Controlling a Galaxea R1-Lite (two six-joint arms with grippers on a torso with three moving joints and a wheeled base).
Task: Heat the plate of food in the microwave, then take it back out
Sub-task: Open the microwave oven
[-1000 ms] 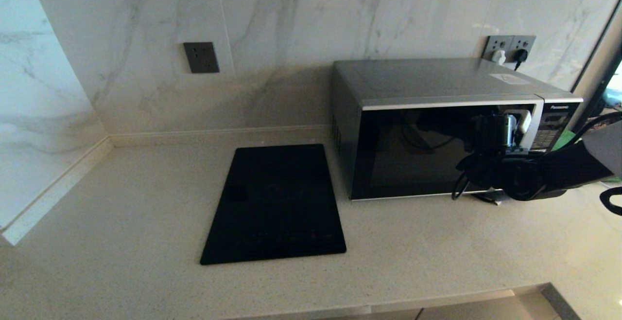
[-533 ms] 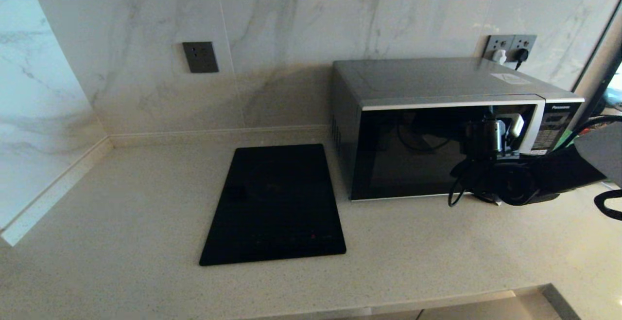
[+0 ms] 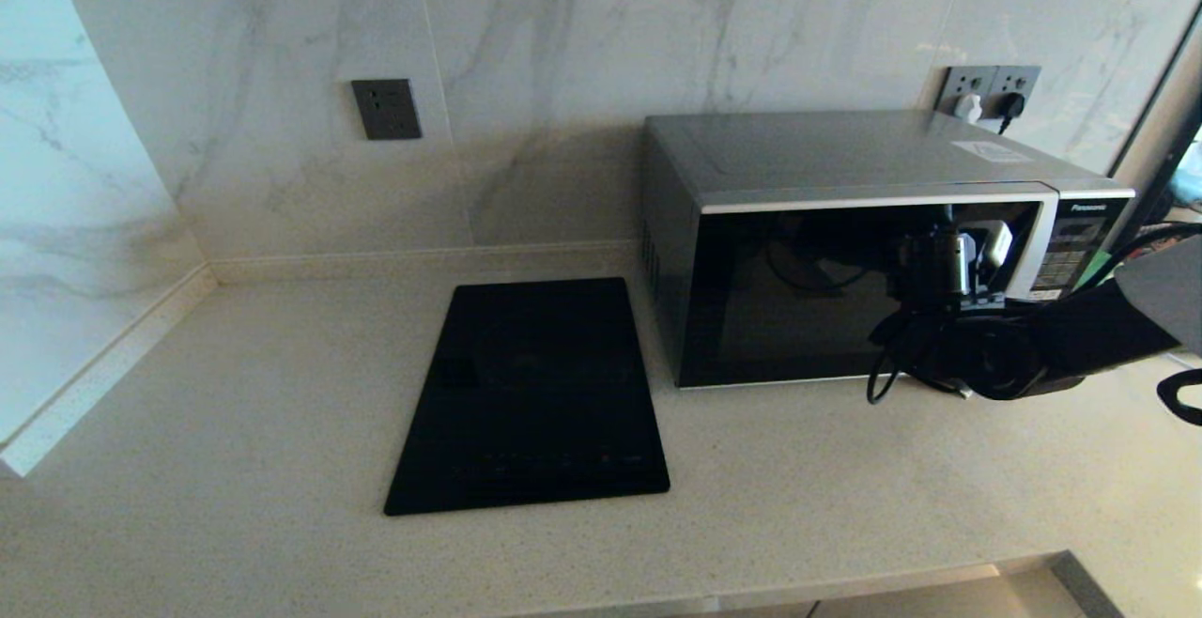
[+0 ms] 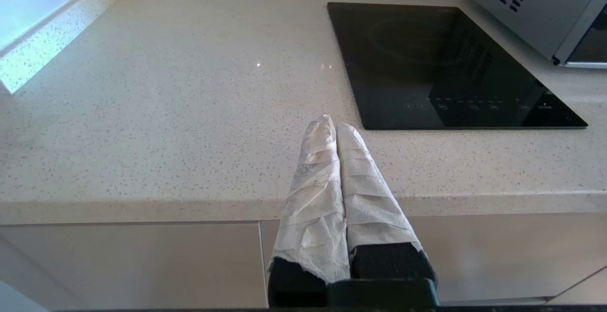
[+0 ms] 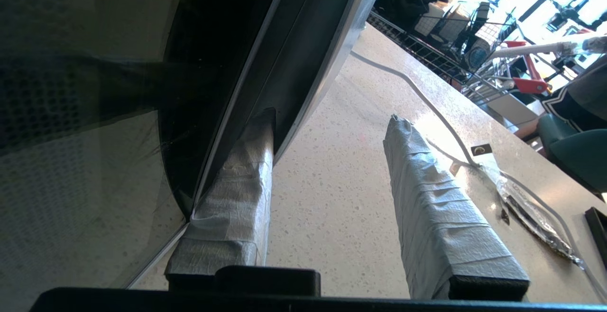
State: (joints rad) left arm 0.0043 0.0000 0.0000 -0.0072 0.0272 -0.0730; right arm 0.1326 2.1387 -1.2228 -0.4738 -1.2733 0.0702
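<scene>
Right claw (image 5: 332,117) parted about halfway, holding nothing: one taped finger (image 5: 237,184) tucked along the silver handle strip (image 5: 327,56) at the door's edge, the other (image 5: 427,193) out over bare counter (image 5: 332,198). Left claw (image 4: 332,123) pressed shut and empty, parked low off the counter's front edge, well apart from the work.

No sign of the plate of food in any view; cannot tell whether it sits behind the dark glass. Microwave (image 3: 845,252) standing at the back right of the counter, door seemingly shut or nearly so.

Hinges on this for the coming pull: handle strip running up and down at the door's right edge, just beside the button panel (image 3: 1066,256), with the right claw straddling that edge and reaching in level from the right. Probably a matter of closing on the strip and drawing toward the robot. Right arm far nearer than the left.

Readable writing: "Panasonic" (image 3: 1085,208) at the top of the button panel. White label (image 3: 983,150) on the microwave's roof, too small to read. Small dark tag (image 5: 481,150) on a cable beside the claw, mark not legible.

Further out: flat black slab (image 3: 531,393) left of the microwave, faint touch marks along its near edge; grey socket (image 3: 387,109) on the marble wall; two more sockets with plugs (image 3: 986,92) behind the microwave.
</scene>
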